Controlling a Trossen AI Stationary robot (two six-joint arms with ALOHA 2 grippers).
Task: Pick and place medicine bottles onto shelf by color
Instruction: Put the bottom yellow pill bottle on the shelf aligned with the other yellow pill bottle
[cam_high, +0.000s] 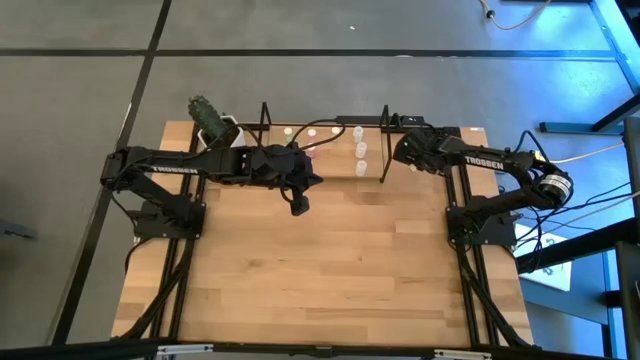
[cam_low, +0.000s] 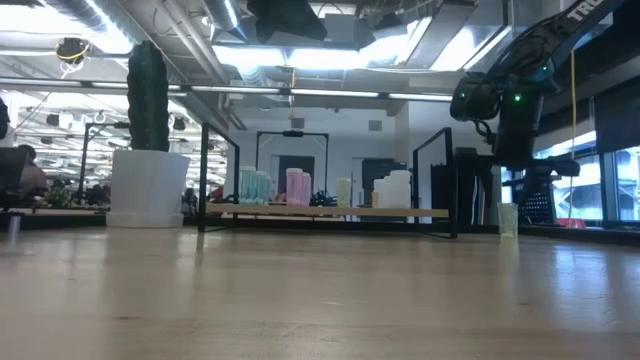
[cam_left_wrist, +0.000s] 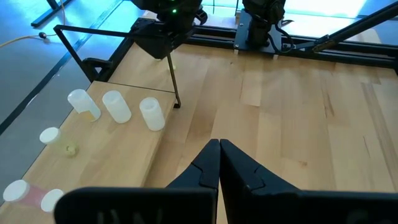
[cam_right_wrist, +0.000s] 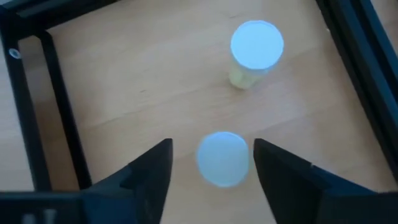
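The shelf (cam_high: 325, 150) stands at the table's far edge. On it stand groups of medicine bottles: greenish (cam_low: 255, 187), pink (cam_low: 298, 186), yellow (cam_low: 344, 192) and white (cam_low: 392, 190). Right of the shelf's end, two more bottles stand upright on the table. My right gripper (cam_right_wrist: 212, 144) points steeply down over the nearer one (cam_right_wrist: 222, 158), open, a finger on either side of its pale top; whether a finger touches it, I cannot tell. The other bottle (cam_right_wrist: 256, 46) has a yellowish body. My left gripper (cam_left_wrist: 219, 149) hangs shut in the air in front of the shelf, holding nothing.
A white pot with a cactus (cam_low: 148, 185) stands at the shelf's left end. Black rails (cam_right_wrist: 354, 43) run close along the table's right side beside the two loose bottles. The shelf's right end loop (cam_high: 386, 145) rises next to my right gripper. Bare wood (cam_high: 330, 270) fills the table's near half.
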